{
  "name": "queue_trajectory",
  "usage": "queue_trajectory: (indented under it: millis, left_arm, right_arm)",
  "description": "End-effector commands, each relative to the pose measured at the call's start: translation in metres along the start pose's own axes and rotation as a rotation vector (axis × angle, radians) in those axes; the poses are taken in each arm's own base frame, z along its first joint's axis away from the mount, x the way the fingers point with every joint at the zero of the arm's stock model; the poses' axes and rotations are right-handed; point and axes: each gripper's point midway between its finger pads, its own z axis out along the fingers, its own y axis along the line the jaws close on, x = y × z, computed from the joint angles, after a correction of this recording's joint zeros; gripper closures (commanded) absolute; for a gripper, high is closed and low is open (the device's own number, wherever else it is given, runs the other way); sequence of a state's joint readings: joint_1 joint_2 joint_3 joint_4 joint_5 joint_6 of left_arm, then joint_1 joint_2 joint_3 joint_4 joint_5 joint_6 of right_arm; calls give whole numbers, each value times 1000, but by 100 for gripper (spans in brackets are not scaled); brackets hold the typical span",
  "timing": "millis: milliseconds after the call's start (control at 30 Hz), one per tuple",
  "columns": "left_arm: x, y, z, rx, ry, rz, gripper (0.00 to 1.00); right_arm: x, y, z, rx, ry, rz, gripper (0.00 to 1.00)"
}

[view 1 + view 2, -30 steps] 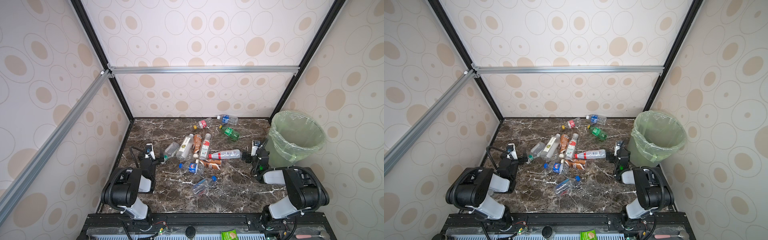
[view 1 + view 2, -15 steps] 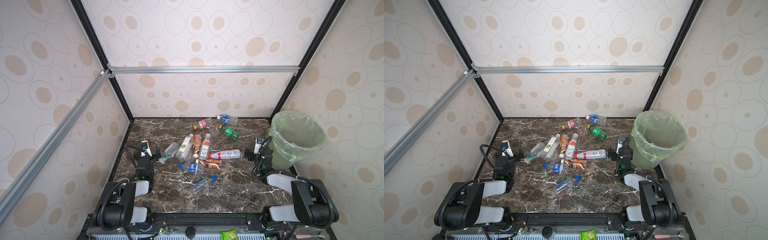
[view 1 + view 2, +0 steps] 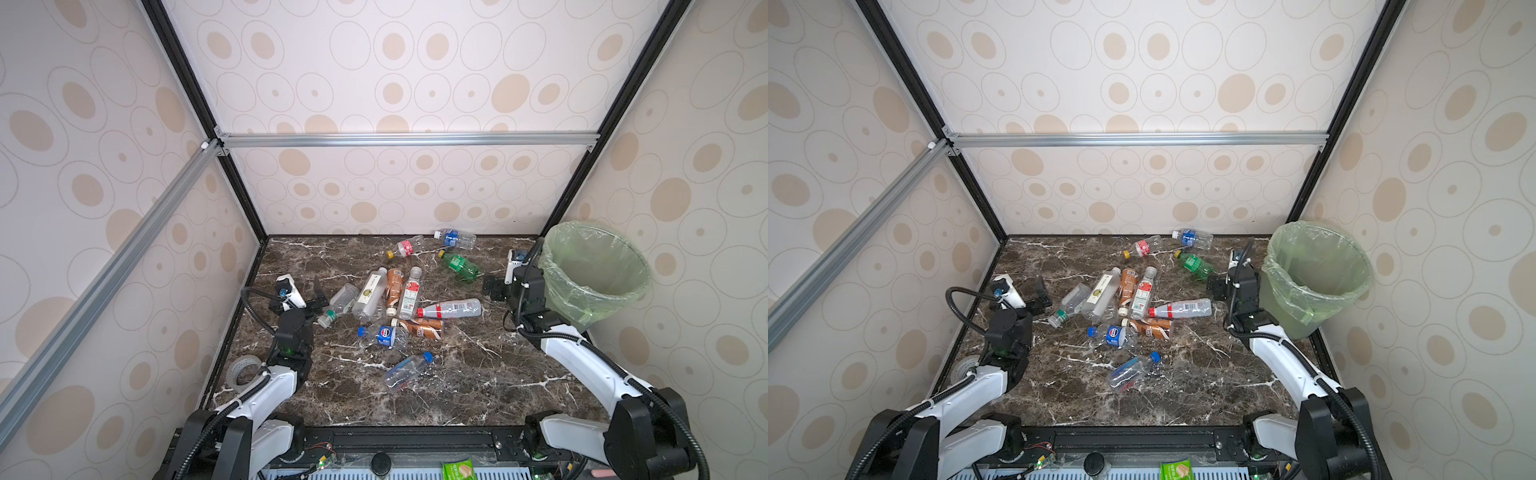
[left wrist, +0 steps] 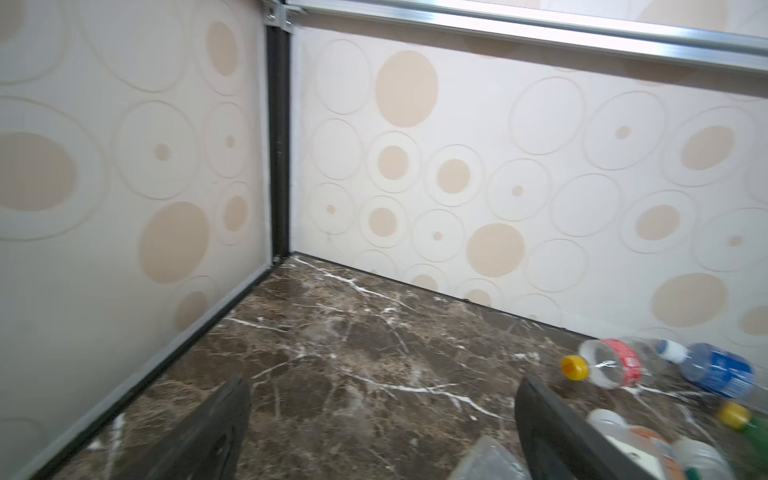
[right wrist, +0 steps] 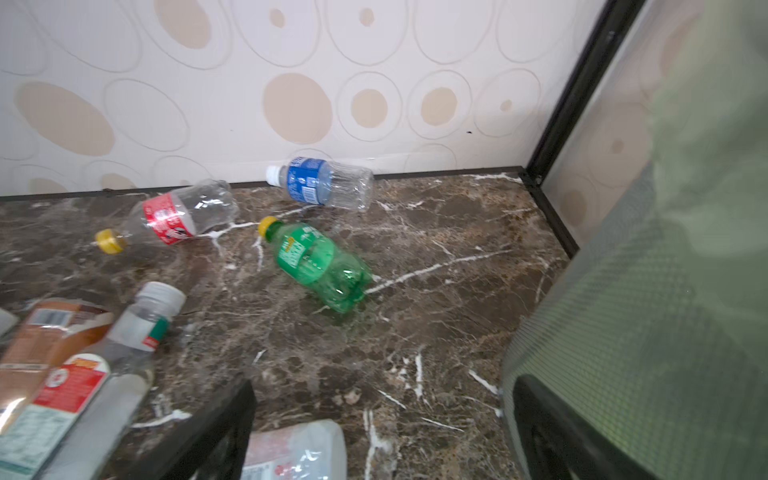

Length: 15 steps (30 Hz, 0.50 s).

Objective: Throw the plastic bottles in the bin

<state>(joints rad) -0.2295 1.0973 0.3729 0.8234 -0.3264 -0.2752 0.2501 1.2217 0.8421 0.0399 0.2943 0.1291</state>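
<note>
Several plastic bottles lie on the dark marble floor [image 3: 478, 374] in both top views. A clear, green-capped one [image 3: 340, 301] is nearest my left gripper [image 3: 301, 301], which is open; its base [image 4: 486, 457] shows just inside one finger in the left wrist view. My right gripper [image 3: 513, 284] is open beside the bin [image 3: 602, 299], a tapered basket lined with a pale green bag. In the right wrist view one finger [image 5: 548, 432] sits against the bin wall [image 5: 644, 332]. The base of a red-capped clear bottle [image 3: 451, 308] lies between the jaws. The green bottle [image 5: 320, 262] lies ahead.
A clear roll of tape [image 3: 243, 372] lies by the left wall behind my left arm. A blue-labelled bottle [image 3: 455, 239] and a red-labelled one [image 3: 407, 247] rest against the back wall. One blue-capped bottle [image 3: 405, 372] lies alone nearer the front.
Both arms have unfolded and stretched out from the front rail. The left gripper came up beside the bottle heap, the right one alongside the bin. Both jaws stayed open; no bottle moved.
</note>
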Motion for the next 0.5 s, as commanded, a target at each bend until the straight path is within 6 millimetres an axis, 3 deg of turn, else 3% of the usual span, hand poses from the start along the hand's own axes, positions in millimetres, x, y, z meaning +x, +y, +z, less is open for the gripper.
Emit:
queue_trajectory:
  millis: [0,233,367,467]
  left_arm:
    - [-16,-45,8,90,53,-54,1]
    - [-21,-137,7,306,154,-28,1]
    - [-30,-174,5,377,157,-2,1]
    - [-40,-206,4,448,164,-1,1]
  right_arm:
    - [4,15,-17,11,147,-82,0]
    - [-60,-9,-60,128,151,-137,0]
    - [-75,-26,-64,221,183,-207,0]
    - [-81,-46,-65,251,197,-166,0]
